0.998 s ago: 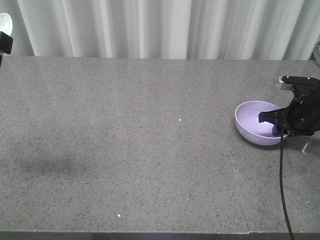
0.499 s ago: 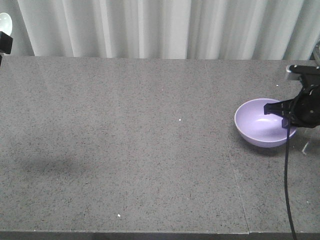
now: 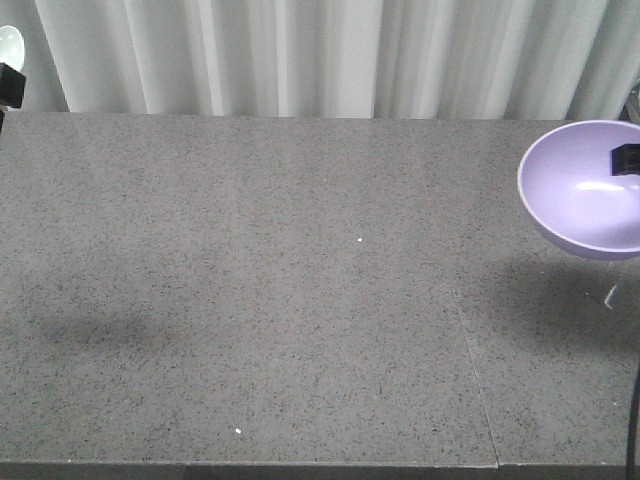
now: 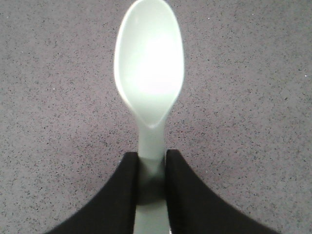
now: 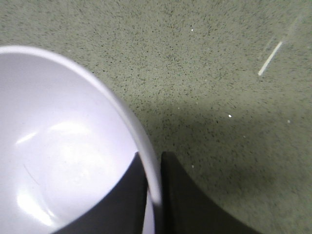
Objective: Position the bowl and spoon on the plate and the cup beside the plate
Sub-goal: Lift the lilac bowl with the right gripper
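Two grippers each had hold of one thing. Through the right wrist camera we saw the right gripper (image 5: 153, 163) clamped on the rim of the bowl (image 5: 58, 156), with one dark finger inside the lavender wall and the other outside it, the thin edge pinched between them. From the front, the bowl (image 3: 580, 195) hung at the far right of the scene, partly cut off by the frame edge. It was held clear of the table (image 3: 300, 300) and tipped so that we looked into its glossy inside. Its shadow (image 3: 540, 290) lay on the grey speckled stone below. Only a small black piece of that gripper showed against the bowl's rim.

The left gripper (image 4: 151, 163) was closed on the handle of the spoon (image 4: 148, 73), with the pale mint head pointing away from the wrist over the speckled surface. In the front view the spoon's head showed at the top left corner, against the white curtain (image 3: 300, 55) — just above a black bit of the gripper.

A thin pale stick (image 3: 611, 296) lay on the table near the bowl's shadow; we could not tell what it was.
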